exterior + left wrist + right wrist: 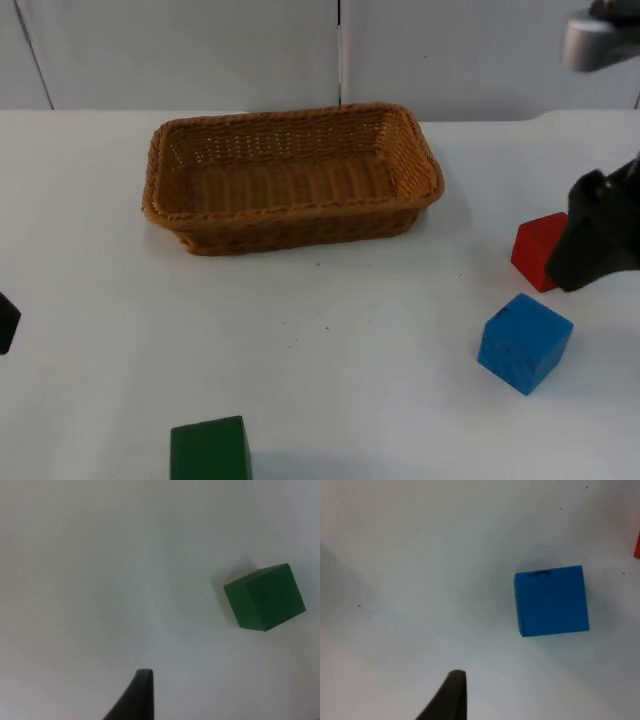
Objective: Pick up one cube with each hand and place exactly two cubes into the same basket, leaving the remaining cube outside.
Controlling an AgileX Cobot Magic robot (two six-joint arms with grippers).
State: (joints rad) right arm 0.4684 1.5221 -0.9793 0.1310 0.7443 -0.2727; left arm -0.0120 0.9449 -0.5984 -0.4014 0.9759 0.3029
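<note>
Table [330, 340]: white surface, grey wall behind.
Basket [292, 215]: wicker, empty, near the far edge.
Blue cube [524, 342]: right side, outside the basket.
Green cube [210, 450]: front edge.
Red cube [536, 250]: right edge, partly behind the right gripper [598, 240].
Left gripper [6, 322]: left edge.
Fingers: open on both.

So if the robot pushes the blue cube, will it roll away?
Probably not: the blue cube sits on a flat face on the white table, so it would likely slide. Its sharp, straight edges suggest it's stiff, and its flat sides should be easy to pinch.
</note>
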